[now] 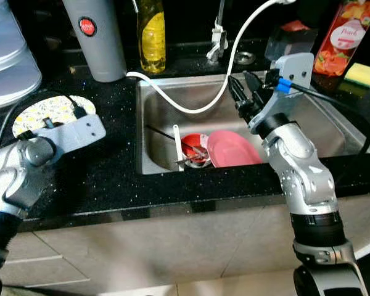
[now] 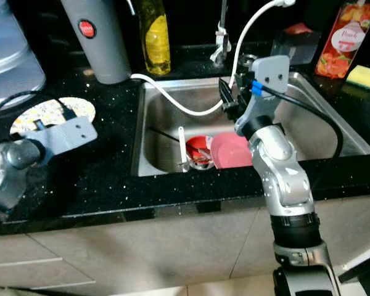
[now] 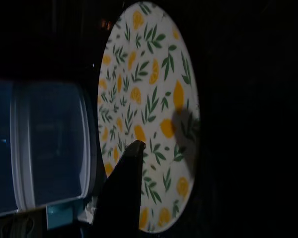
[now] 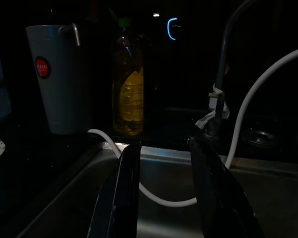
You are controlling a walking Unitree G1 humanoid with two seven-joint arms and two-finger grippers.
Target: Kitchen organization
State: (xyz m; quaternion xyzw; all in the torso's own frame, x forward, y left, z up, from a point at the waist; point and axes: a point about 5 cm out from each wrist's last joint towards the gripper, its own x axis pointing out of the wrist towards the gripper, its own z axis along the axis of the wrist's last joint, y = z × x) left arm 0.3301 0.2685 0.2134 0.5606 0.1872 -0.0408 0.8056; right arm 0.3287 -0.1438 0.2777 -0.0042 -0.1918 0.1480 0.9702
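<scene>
I have the right gripper up over the sink, fingers spread with nothing between them, white hose looping just beyond. Pink plate lies on the sink bottom, touching the red bowl with cutlery in it. Left gripper is at the lemon-print plate over the black counter; can't tell its finger state

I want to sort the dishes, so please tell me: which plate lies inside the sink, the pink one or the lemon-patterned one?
The pink plate lies inside the sink; the lemon-patterned plate is at my left gripper over the black counter.
</scene>
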